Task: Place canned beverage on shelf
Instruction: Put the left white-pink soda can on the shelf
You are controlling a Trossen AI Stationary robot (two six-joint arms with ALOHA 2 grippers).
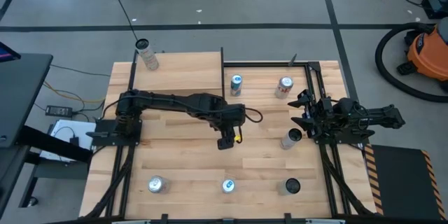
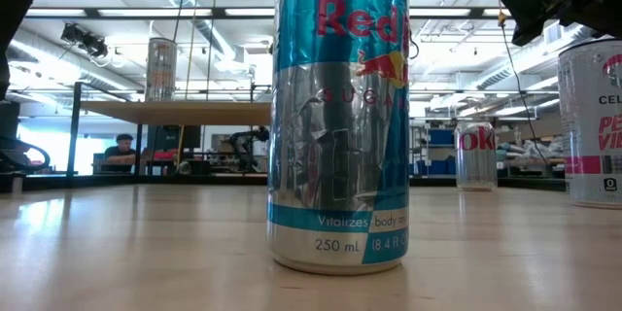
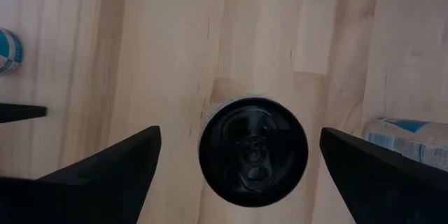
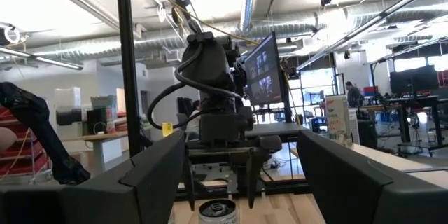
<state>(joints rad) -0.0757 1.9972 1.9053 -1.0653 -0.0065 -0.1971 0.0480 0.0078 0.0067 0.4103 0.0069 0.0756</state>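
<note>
**Right wrist view: contents**

Right gripper (image 4: 241, 175): two dark fingers (image 4: 150, 175) standing apart, framing the scene.
Left arm (image 4: 210, 91): hanging down between them, cables looping at its side; its left gripper (image 4: 222, 178) is pointing down, fingers spread either side of a can (image 4: 217, 211).
Can: dark top showing, sitting on the pale wood counter (image 4: 294, 213).
Black vertical rod (image 4: 126, 63): rising nearby.
Monitor (image 4: 264, 70): glowing behind.
Person (image 4: 352, 92): standing far off.

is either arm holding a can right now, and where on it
No, nothing is held. The left gripper hangs above a black-topped can, jaws open on both sides and clear of it. The right gripper waits by the table's right edge.
</note>
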